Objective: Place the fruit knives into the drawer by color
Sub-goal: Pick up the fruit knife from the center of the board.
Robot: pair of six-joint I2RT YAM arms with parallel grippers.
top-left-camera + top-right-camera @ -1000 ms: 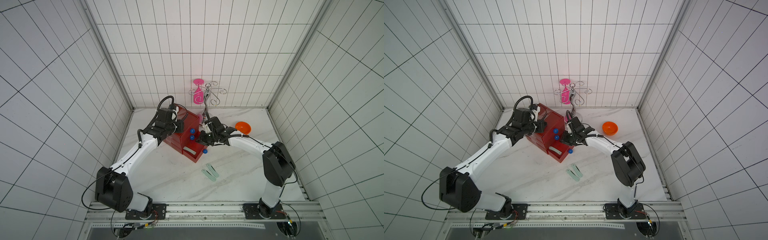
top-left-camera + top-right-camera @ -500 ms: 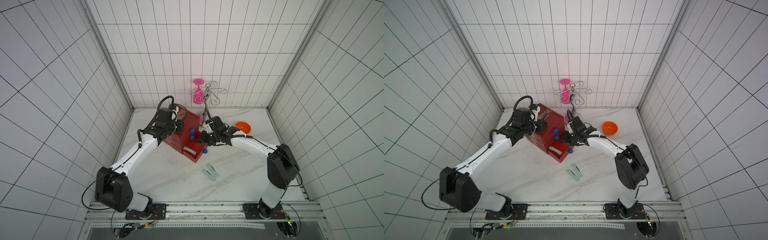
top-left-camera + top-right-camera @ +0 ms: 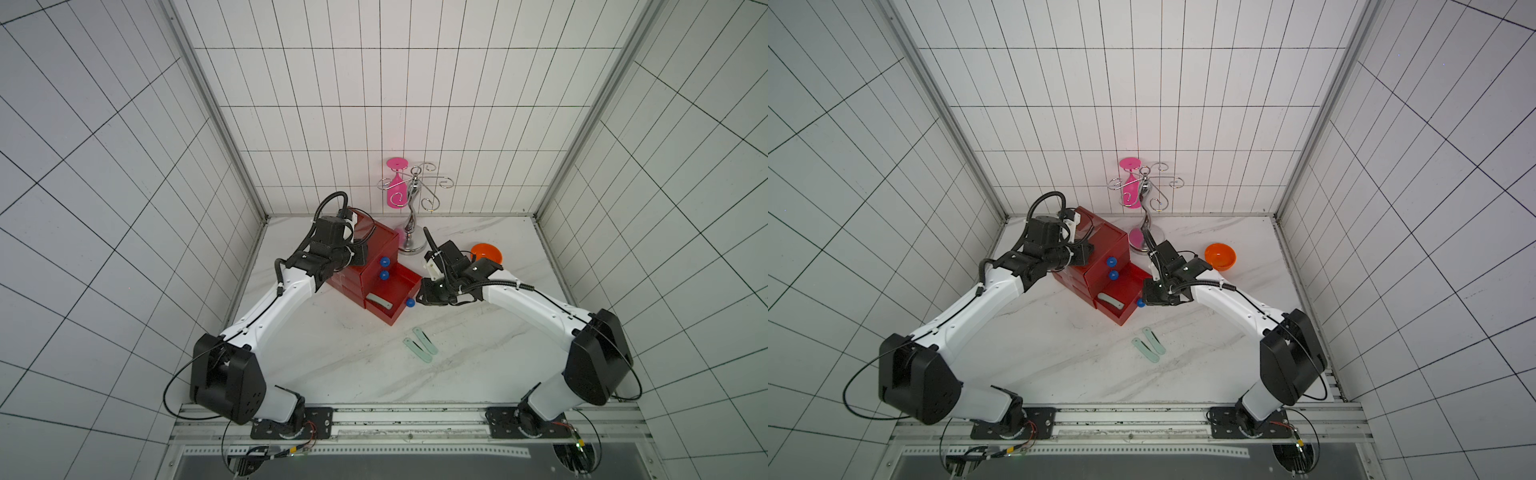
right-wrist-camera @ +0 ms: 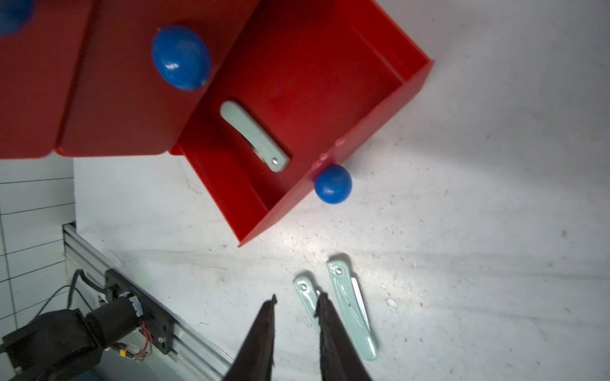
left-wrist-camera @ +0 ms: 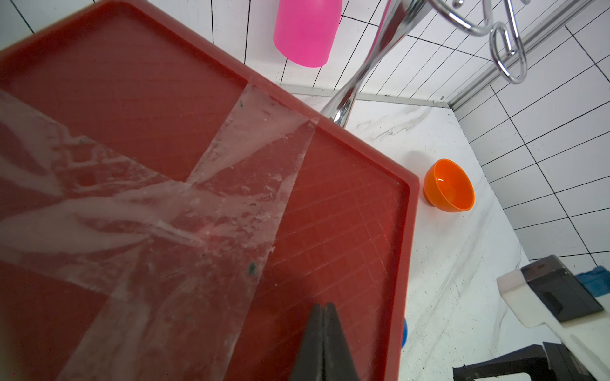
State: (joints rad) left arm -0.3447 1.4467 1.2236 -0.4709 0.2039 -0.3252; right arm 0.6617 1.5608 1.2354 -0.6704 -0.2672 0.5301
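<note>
Now the left end effector [image 5: 325, 310] is sitting pinched closed over the drawer chest [image 5: 346, 214], while the right end effector [image 4: 297, 299] is hovering slightly parted, holding nothing. One mint knife [image 4: 254, 137] is lying in the pulled-out bottom drawer [image 4: 330, 82]; two more knives [image 4: 351, 310] on the tabletop [image 4: 478, 231].

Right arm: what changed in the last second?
Right gripper backed slightly off the open bottom drawer, elbow swinging outward, fingers parting a little, empty. Unchanged: one mint knife in that drawer, two mint knives on the table, left gripper shut over the chest.
</note>
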